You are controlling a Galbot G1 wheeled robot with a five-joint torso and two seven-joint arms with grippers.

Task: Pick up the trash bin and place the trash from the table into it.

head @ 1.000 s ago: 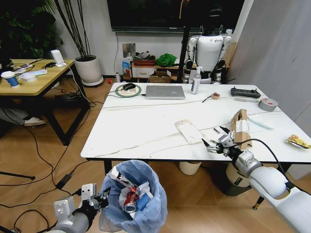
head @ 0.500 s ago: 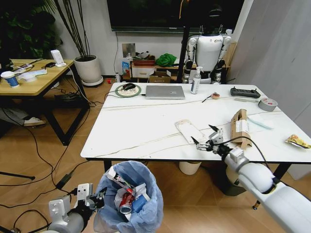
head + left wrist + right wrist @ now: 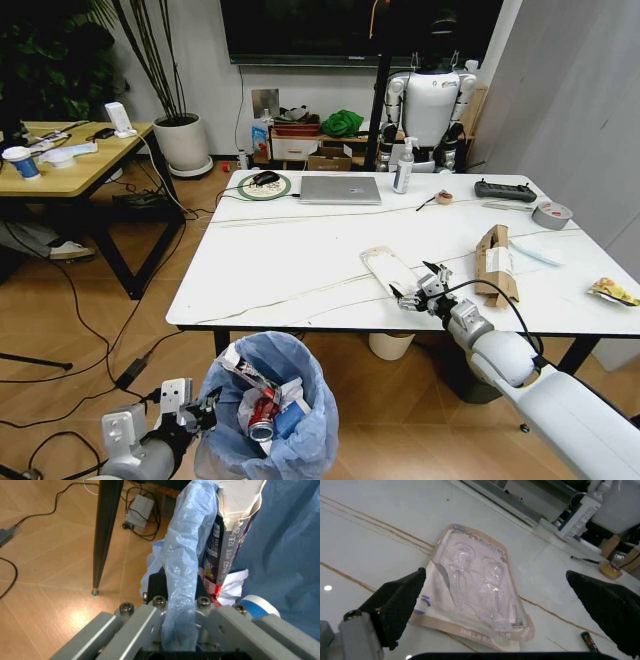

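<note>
Left gripper (image 3: 200,411) sits low beside the robot, clamped on the blue bag rim of the bin (image 3: 268,400), which hangs below the table (image 3: 290,250) edge already holding a can and paper (keep it steady there). Right gripper (image 3: 415,293), fingers spread, reaches forward and low over the tabletop, nearly at the flat packet (image 3: 388,270); I judge it should straddle the packet's near edge squarely before closing.

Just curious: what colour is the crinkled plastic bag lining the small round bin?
Translucent blue bag, clearest in the head view.
</note>
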